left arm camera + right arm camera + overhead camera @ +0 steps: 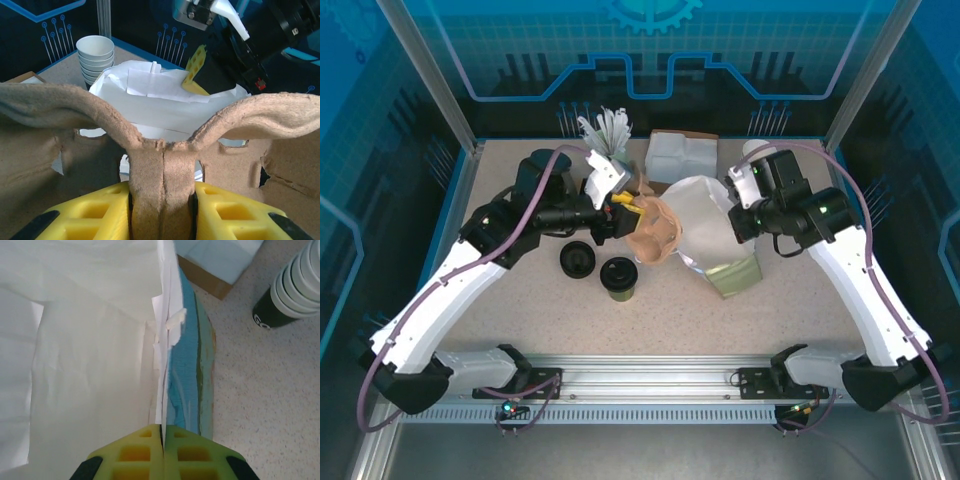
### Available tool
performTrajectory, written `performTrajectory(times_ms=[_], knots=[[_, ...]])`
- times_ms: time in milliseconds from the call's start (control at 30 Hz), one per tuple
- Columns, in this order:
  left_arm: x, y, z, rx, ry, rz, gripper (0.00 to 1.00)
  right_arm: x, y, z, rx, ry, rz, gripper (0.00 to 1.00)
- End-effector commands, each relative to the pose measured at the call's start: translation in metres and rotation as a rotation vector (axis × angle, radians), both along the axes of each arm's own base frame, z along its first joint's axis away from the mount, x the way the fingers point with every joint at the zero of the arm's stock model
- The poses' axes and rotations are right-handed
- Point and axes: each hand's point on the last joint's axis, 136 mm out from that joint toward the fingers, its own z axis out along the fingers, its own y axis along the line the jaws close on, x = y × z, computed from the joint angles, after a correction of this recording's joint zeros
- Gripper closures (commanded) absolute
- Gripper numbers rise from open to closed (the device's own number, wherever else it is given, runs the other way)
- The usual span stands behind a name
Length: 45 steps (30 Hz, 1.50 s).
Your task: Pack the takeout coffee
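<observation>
The takeout coffee [618,277], a small dark olive cup with a black lid, stands on the table in front of both grippers, with nothing touching it. My left gripper [620,215] [161,200] is shut on the centre handle of a brown pulp cup carrier [655,235] [160,160], which sits at the mouth of the bag. The bag [705,225] [150,100] [90,365], white inside and green outside, lies open toward the carrier. My right gripper [740,210] [162,432] is shut on the bag's edge.
A loose flat black lid [577,260] lies just left of the coffee. A stack of lidless cups [607,130] [95,55] [295,285] stands at the back. A cardboard box [682,155] holding white paper sits behind the bag.
</observation>
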Motion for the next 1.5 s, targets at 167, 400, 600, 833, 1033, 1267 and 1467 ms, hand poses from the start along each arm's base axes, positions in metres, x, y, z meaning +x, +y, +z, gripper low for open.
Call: performTrajectory(times_ms=[167, 400, 600, 833, 1033, 1267, 1467], knots=[[-0.008, -0.027, 0.008, -0.039, -0.002, -0.088, 0.67, -0.003, -0.003, -0.004, -0.010, -0.059, -0.106, 1.00], [-0.013, -0.050, -0.001, -0.026, 0.036, -0.150, 0.67, -0.006, 0.002, -0.003, 0.002, -0.057, -0.113, 1.00], [-0.019, -0.067, -0.007, -0.012, 0.052, -0.200, 0.67, -0.008, 0.008, -0.001, 0.017, -0.061, -0.103, 1.00], [-0.020, -0.077, -0.018, -0.003, 0.079, -0.248, 0.67, -0.010, 0.015, 0.003, 0.043, -0.064, -0.079, 1.00], [-0.020, -0.086, -0.027, 0.009, 0.116, -0.291, 0.67, -0.014, 0.021, 0.003, 0.062, -0.058, -0.055, 1.00], [-0.018, -0.091, -0.037, 0.026, 0.137, -0.311, 0.67, -0.018, 0.027, 0.004, 0.088, -0.061, -0.024, 1.00], [-0.014, -0.092, -0.050, 0.052, 0.151, -0.316, 0.67, -0.021, 0.030, 0.005, 0.096, -0.059, 0.002, 1.00]])
